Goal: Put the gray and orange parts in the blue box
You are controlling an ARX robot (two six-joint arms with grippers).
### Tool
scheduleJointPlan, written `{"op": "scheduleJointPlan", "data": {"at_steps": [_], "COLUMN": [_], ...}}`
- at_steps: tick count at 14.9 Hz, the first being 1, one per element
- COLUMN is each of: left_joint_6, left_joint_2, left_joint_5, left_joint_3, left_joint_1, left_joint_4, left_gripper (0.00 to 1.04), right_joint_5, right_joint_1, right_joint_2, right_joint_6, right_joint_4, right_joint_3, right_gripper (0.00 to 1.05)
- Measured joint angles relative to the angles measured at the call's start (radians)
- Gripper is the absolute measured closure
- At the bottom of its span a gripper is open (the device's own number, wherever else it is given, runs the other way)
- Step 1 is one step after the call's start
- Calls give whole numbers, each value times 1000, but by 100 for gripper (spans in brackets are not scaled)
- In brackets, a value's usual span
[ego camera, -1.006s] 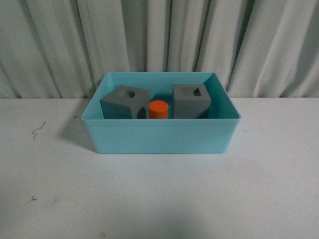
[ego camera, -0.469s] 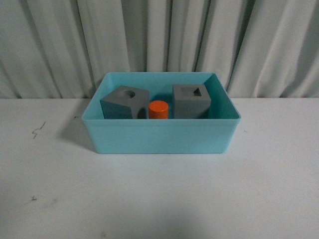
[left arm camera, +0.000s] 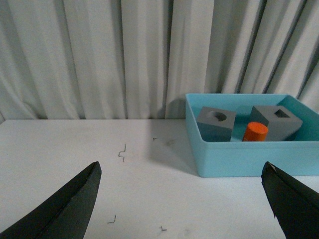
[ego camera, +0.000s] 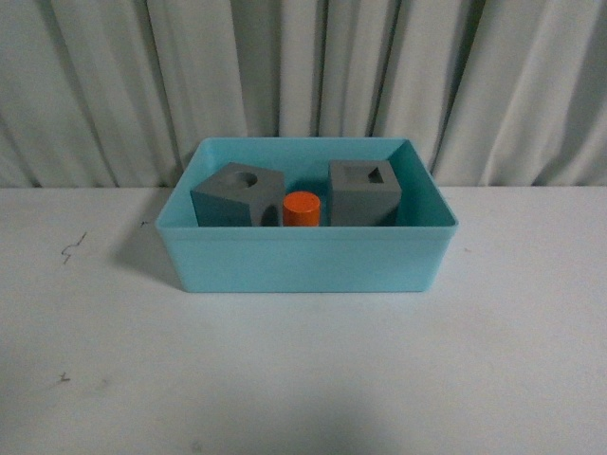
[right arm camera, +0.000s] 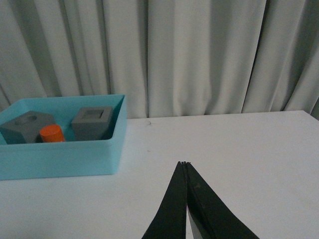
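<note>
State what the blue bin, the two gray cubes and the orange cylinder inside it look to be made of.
Light turquoise-blue rectangular bin: likely molded plastic, with smooth, faintly sheened walls and a thin rim. Gray cube with round recess and gray cube with angular recess: matte, uniform gray, probably plastic or resin. Small orange cylinder: solid, saturated colour, seemingly plastic.

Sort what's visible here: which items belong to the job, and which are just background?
Job items:
- gray cube with round hole, in the box
- gray cube with rectangular hole, in the box
- orange cylinder, between the cubes
- blue box

Background:
- white table
- curtain
- small dark marks on the table
</note>
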Motion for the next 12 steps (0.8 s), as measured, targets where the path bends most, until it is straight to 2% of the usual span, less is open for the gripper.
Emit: {"op": "scheduleJointPlan", "data": {"at_steps": [3, 4, 5, 6, 12], "left_joint_6": [0, 0, 0, 0, 0], "left_joint_2": [0, 0, 0, 0, 0], "left_joint_5": [0, 0, 0, 0, 0], "left_joint_3": [0, 0, 0, 0, 0], "left_joint_1": [0, 0, 0, 0, 0], "left_joint_4": [0, 0, 0, 0, 0], "left_gripper": [7, 7, 7, 7, 7], "right_joint_5": [0, 0, 0, 0, 0], "right_joint_1": [0, 0, 0, 0, 0], "right_joint_2": [0, 0, 0, 0, 0], "right_joint_6": [0, 0, 0, 0, 0], "right_joint_4": [0, 0, 0, 0, 0], "right_joint_3": [0, 0, 0, 0, 0], "right_gripper": [67, 16, 4, 7, 6]}}
